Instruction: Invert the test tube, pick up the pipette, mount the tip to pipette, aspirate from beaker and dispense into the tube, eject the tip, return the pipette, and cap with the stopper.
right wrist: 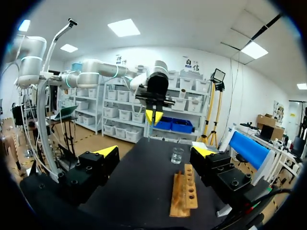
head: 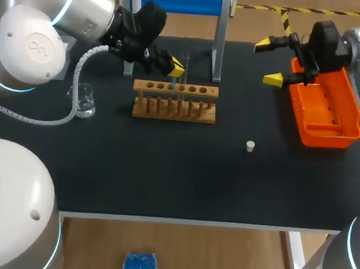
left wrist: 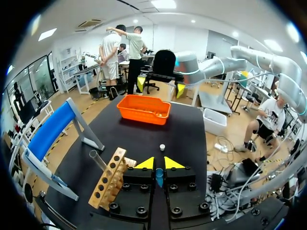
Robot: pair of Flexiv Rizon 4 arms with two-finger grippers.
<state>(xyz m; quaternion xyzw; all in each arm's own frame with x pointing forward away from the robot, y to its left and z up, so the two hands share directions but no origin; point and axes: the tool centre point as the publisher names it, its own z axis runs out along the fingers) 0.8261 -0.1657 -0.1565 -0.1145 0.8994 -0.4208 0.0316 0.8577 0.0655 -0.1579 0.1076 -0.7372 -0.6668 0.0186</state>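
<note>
Two claws: the left claw (head: pixel 176 66) is clamped on the blue pipette tip, held upright over the wooden rack (head: pixel 175 103) near the counter's far edge; the right claw (head: pixel 270 62) is spread wide, empty, beside the orange bin (head: pixel 325 136).

Rack (head: pixel 175 101), mid-frame: was bare wood, matt. Table (head: pixel 164 177): black, matt covering. Tray (head: pixel 327 115), right of frame: orange plastic with a slight sheen. Beaker (head: pixel 85 100), left: clear and glassy. Test tube (head: pixel 183 72), which stood in the rack: clear, smooth. My arm shells (head: pixel 31 42) were white and glossy.
</note>
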